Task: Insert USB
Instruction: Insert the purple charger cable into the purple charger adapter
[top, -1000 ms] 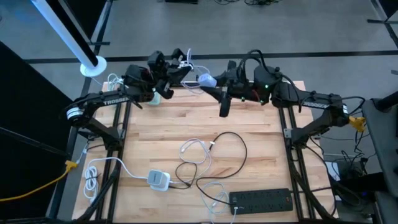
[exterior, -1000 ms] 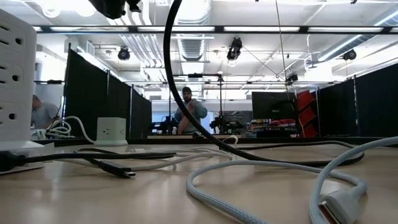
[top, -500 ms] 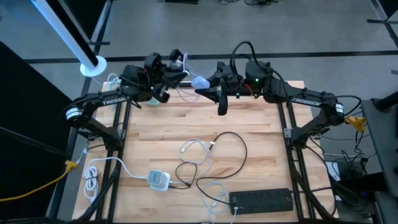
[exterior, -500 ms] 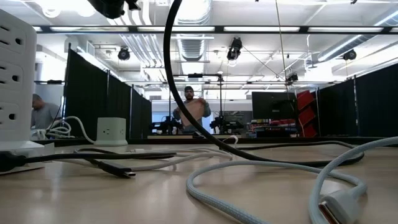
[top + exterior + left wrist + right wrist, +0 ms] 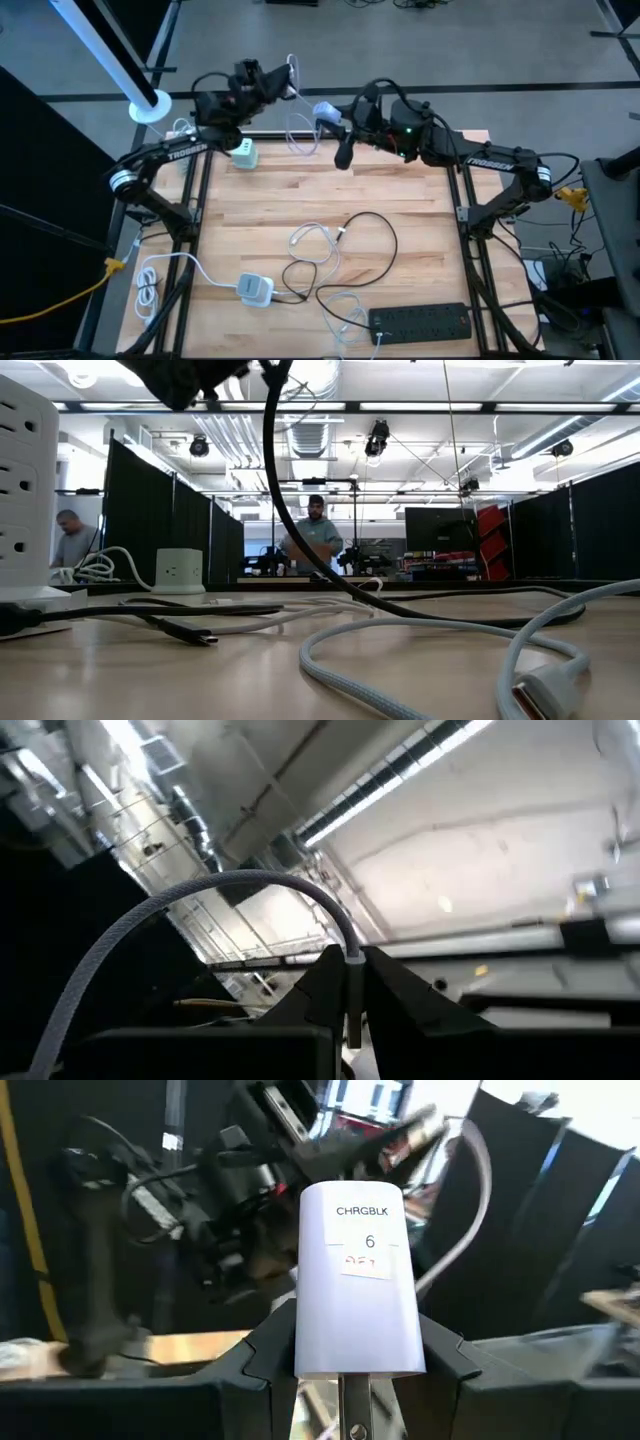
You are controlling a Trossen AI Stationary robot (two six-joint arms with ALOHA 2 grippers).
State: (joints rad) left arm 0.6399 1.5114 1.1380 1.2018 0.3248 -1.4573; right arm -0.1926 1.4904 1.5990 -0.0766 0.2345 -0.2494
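Your right tool [image 5: 343, 1370] is clamped on the white rounded charger block [image 5: 350, 1280] labelled CHRGBLK 6, raised above the far edge of the wooden surface [image 5: 330, 200]. Your left tool [image 5: 350, 995] pinches the grey braided USB cable [image 5: 200, 905] at its plug end, just across from the block; plug and block are apart.

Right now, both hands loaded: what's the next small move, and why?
Probably ease the left hand, shut on the white cable, toward the charger block held in the right hand. The high view shows a gap between them above the table's far edge.
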